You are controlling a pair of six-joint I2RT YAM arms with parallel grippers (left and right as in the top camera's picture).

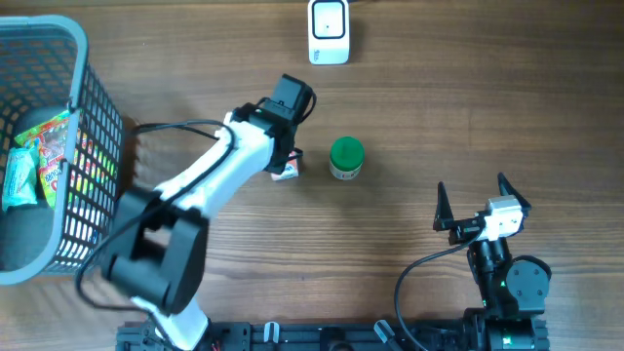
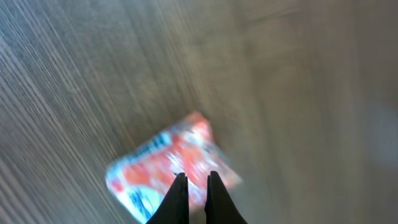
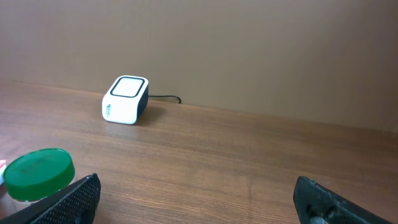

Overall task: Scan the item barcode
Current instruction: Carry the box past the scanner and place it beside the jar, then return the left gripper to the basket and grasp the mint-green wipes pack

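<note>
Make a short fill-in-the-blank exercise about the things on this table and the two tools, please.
1. The small round jar has a ___ lid.
2. The right tool holds nothing, and its jaws stand ___.
3. The left tool is over a red and white snack packet, which lies on the brown ___ table.

Missing words: green; open; wooden.
</note>
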